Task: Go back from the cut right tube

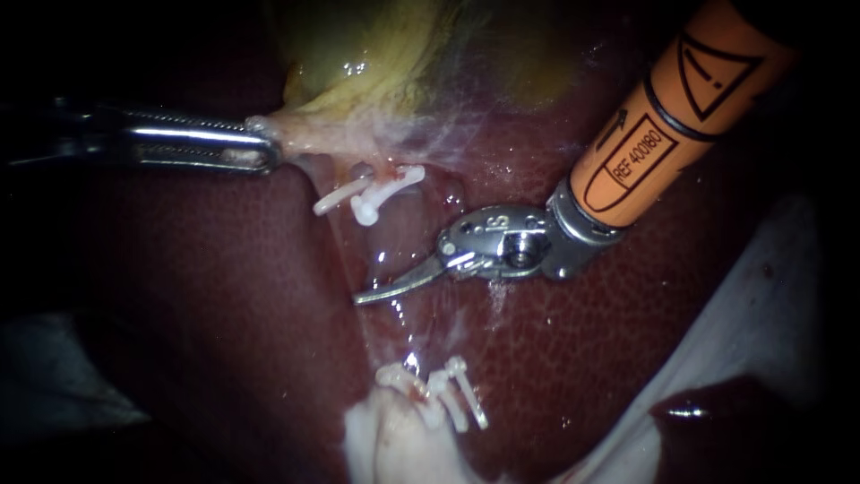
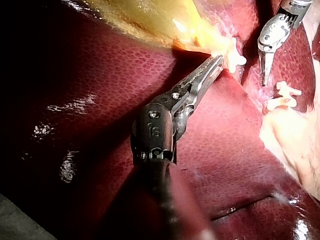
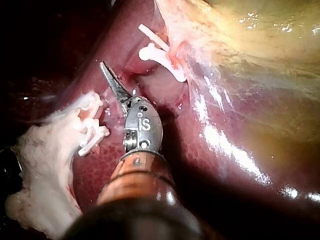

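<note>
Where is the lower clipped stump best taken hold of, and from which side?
I would grip the pale stump behind its clips, coming from the side away from the cut: clips crowd the cut end, and the wider tissue behind is bare.

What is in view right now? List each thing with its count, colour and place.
liver: one, dark red, under everything.
gallbladder: one, yellow-green, above the upper clips.
upper clips: two, white, just below the gallbladder.
lower clips: about three, white, on the pale tissue.
pale tissue: one lump, whitish, endoscope view's bottom.
white sheet: one, beside the liver, right.
left instrument: one, silver, jaws shut on the gallbladder's pale end.
right instrument: one, silver tip, orange sleeve, jaws shut, between clip groups.
</note>
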Action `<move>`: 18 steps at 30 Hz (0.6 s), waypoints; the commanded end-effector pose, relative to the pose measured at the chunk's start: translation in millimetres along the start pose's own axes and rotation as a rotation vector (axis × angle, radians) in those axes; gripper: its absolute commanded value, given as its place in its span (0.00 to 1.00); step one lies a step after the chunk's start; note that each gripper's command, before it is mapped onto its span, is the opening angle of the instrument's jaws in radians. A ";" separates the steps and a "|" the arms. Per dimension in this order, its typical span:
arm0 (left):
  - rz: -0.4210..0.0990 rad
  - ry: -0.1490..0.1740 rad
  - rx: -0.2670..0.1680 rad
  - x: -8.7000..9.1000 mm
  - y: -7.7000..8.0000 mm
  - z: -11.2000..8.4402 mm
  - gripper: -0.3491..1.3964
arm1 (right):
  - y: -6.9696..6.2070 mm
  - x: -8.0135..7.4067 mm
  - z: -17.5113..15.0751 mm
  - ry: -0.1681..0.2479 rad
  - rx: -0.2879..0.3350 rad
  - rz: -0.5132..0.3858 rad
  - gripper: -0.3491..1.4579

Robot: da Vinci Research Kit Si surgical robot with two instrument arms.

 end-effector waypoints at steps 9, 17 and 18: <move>0.001 0.000 -0.002 0.0 0.0 -0.2 0.00 | -0.1 0.0 0.3 0.001 -0.011 -0.001 0.78; 0.001 -0.001 -0.003 -0.1 -0.2 -0.2 0.00 | -0.4 0.0 0.1 0.004 -0.028 -0.001 0.87; 0.001 -0.001 -0.003 -0.1 -0.2 -0.3 0.00 | -0.6 0.0 -0.1 0.004 -0.029 -0.001 0.87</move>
